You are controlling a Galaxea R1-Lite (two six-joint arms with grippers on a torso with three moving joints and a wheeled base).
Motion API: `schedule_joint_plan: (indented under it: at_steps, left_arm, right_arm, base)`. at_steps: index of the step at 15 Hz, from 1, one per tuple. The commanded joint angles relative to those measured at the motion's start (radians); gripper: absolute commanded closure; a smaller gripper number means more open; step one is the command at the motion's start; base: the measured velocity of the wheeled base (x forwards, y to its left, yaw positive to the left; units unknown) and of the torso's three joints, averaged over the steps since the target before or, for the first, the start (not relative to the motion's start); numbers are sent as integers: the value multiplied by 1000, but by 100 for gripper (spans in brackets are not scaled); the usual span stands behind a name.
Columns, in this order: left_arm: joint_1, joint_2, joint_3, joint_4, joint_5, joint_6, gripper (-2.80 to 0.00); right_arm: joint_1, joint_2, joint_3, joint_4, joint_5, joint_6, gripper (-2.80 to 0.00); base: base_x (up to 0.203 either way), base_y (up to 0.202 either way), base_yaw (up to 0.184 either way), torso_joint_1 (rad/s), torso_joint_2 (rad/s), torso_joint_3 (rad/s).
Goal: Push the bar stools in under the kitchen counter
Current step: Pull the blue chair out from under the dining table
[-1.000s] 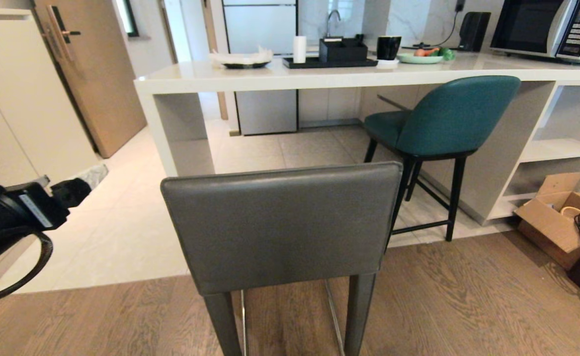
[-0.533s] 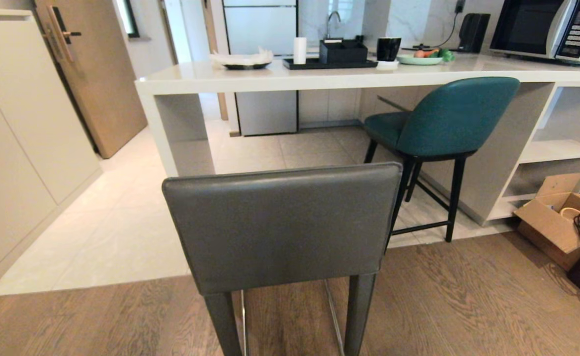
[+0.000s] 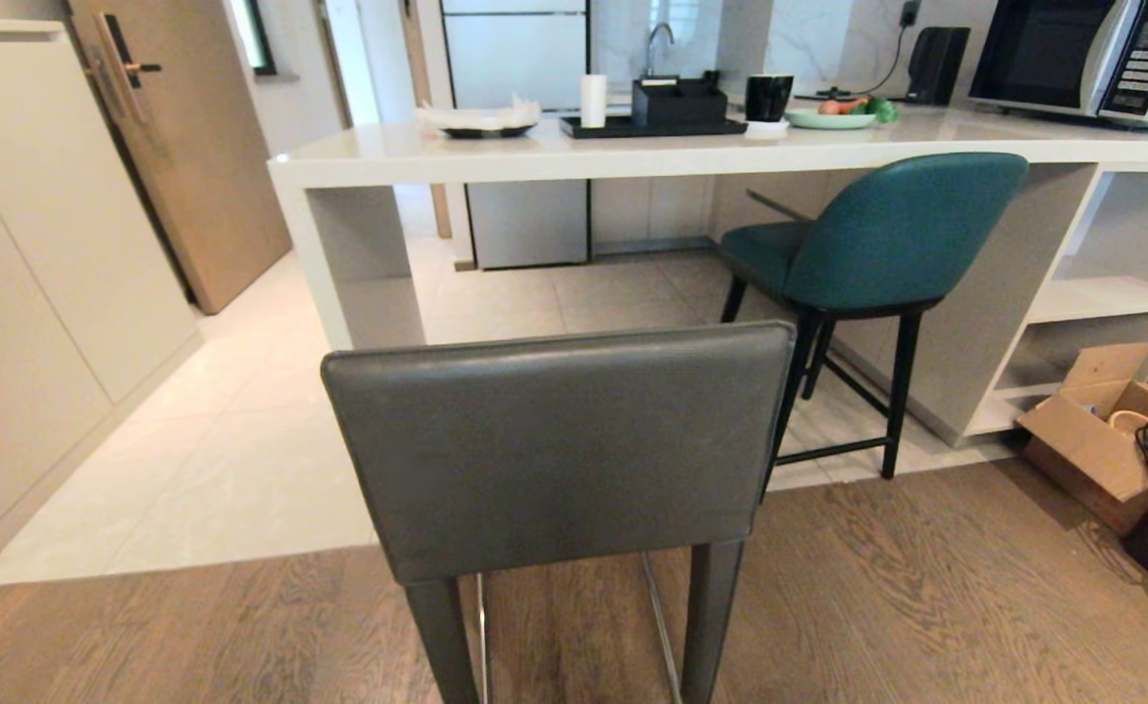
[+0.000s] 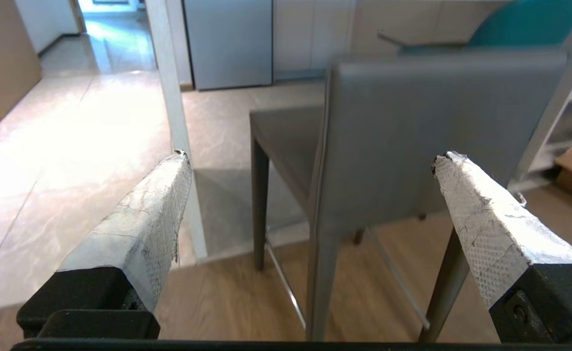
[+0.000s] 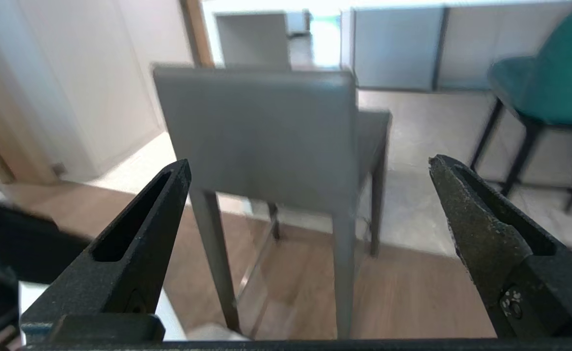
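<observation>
Grey stool [image 3: 556, 450] stands on the wood floor with its back to the camera, well short of the counter [image 3: 691, 152]; teal stool [image 3: 877, 244] sits partly under the counter's edge, further right. Left gripper [image 4: 310, 161] and right gripper [image 5: 309, 168] are both spread wide and empty, aimed at the grey stool's back without touching it; neither shows in the head view.

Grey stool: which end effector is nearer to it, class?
Left, seemingly: the left end effector is behind the grey stool on its left; the right end effector hangs farther back on its right.
</observation>
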State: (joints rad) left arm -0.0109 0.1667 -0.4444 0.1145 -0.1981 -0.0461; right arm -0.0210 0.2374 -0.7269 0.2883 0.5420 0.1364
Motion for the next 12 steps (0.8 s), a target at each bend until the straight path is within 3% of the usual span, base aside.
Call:
schedule_joint_plan:
  at_steps: [1,5,8,12]
  left_arm:
    - [3,-83,71,4,-1,0,-280]
    - [4,-163,267,-5,6,0,-280]
    - [6,-165,332,-8,0,-1,-280]
    - [6,-167,352,-7,-6,-5,-280]
  right_arm:
    - [7,-118,32,56,-17,-7,-280]
    - [10,-228,253,93,-153,-121,-280]
    - [10,-238,400,30,-235,-150,-280]
    - [10,-239,525,-70,-422,-177,-280]
  base:
    - [0,0,0,0,0,0]
    - [0,0,0,0,0,0]
    - [0,0,0,0,0,0]
    - [0,0,0,0,0,0]
